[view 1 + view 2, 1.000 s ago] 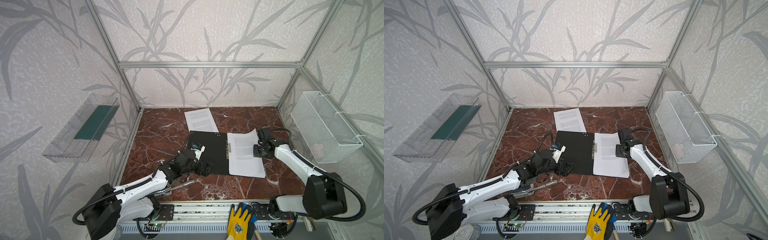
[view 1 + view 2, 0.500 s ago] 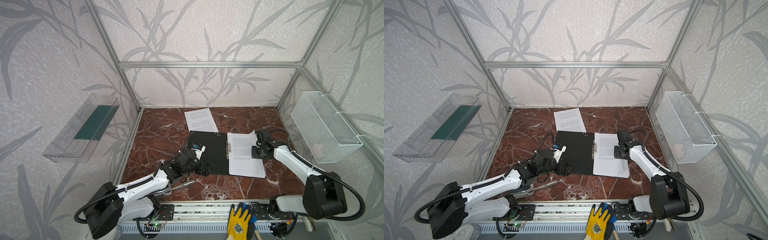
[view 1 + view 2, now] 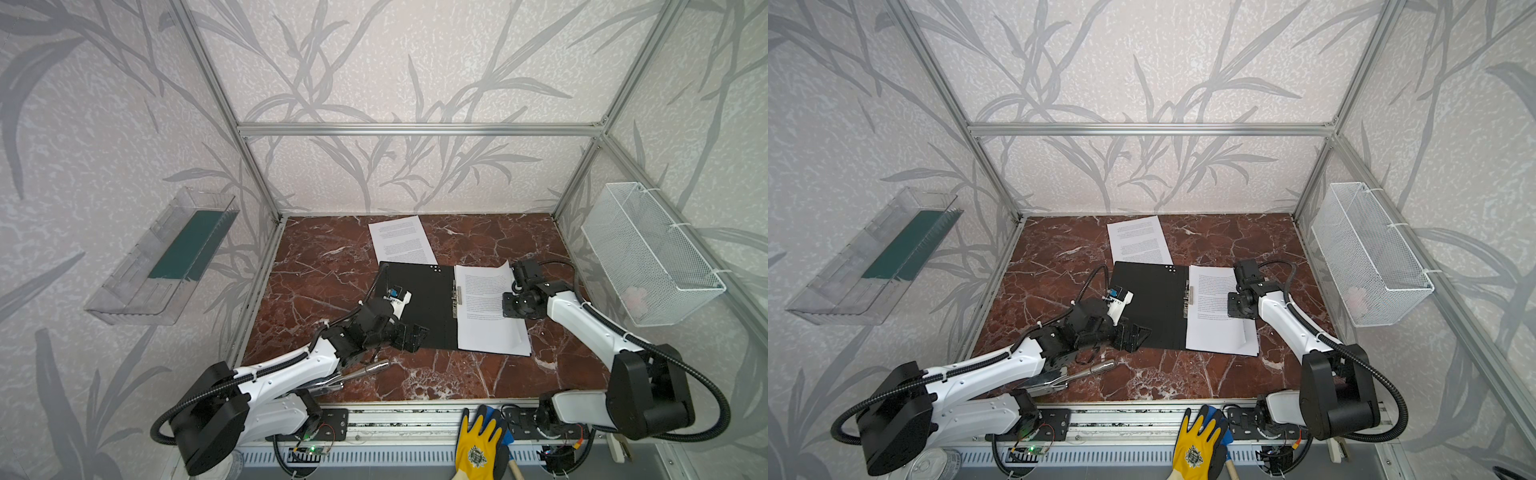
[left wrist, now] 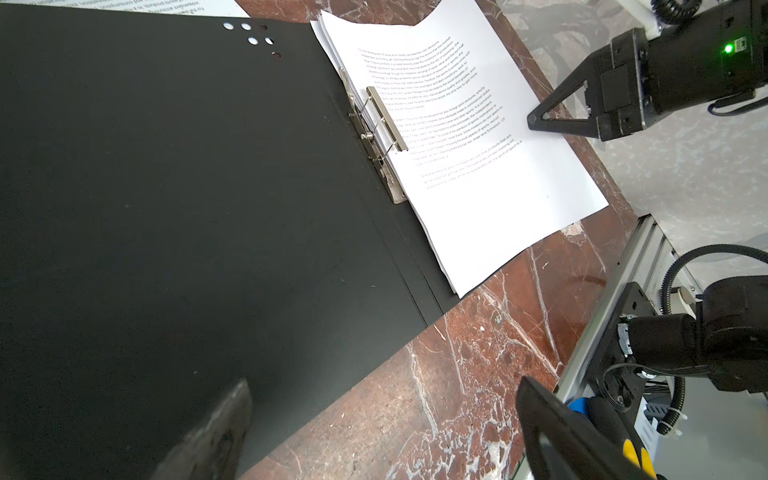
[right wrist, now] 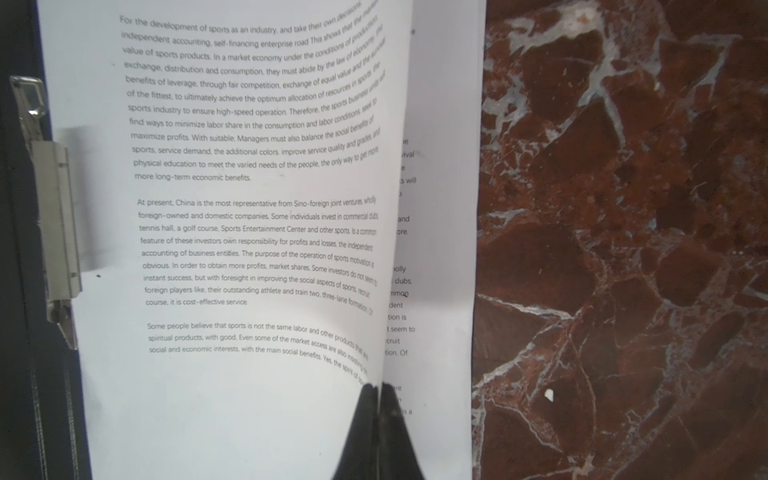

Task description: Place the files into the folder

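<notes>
Both top views: red-brown veined marble bench [image 3: 316,270] inside an aluminium-frame booth [image 3: 415,129] with grey leaf-print walls [image 3: 374,62]. Clear plastic wall tray [image 3: 133,286] on the left holds a dark green slab [image 3: 183,245]. White wire mesh basket [image 3: 648,249] hangs on the right wall. Thin folder [image 3: 419,307], black inside, lies open and flat mid-bench. A stack of white printed paper sheets [image 3: 490,332] sits on its right half against the metal spine clip [image 3: 456,297]. One more loose printed sheet [image 3: 401,241] lies behind, touching the folder's far edge. Silver metal hand tool [image 3: 357,372] on the bench front under the left arm; yellow work glove [image 3: 478,444] on the front rail.

Left wrist: left gripper [image 4: 382,384] has its fingers [image 4: 216,432] spread wide and empty over the folder's near corner. The right gripper [image 4: 533,120] tips down on the stack.

Right wrist: right gripper's fingers [image 5: 365,419] closed, pinching the raised edge of the top sheet [image 5: 249,208], which curls up off the stack. Bare marble alongside.
</notes>
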Robot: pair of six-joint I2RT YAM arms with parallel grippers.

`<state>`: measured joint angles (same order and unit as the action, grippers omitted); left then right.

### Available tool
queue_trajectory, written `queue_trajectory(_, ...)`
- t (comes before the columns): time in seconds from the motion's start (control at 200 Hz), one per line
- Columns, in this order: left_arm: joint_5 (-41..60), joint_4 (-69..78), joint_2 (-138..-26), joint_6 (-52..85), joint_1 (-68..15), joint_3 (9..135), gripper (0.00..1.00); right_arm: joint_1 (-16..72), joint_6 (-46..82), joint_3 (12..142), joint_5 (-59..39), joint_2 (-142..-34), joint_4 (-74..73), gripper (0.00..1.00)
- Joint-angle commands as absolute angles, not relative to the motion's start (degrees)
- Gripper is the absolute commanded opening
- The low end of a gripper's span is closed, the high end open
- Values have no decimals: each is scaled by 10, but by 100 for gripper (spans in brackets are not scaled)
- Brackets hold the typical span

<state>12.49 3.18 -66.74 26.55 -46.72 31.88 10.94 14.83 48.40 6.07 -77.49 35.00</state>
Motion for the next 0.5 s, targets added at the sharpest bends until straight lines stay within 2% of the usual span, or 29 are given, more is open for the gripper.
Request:
queue_trajectory(0.0, 124, 38, -671, 256, -467, 338, 99, 113, 140, 478, 69, -762, 356, 0)
queue_trajectory(0.415, 124, 39, -678, 257, -467, 339, 99, 112, 135, 475, 69, -762, 355, 0)
queue_trajectory(0.495, 122, 40, -679, 257, -467, 339, 99, 113, 136, 474, 70, -762, 353, 7)
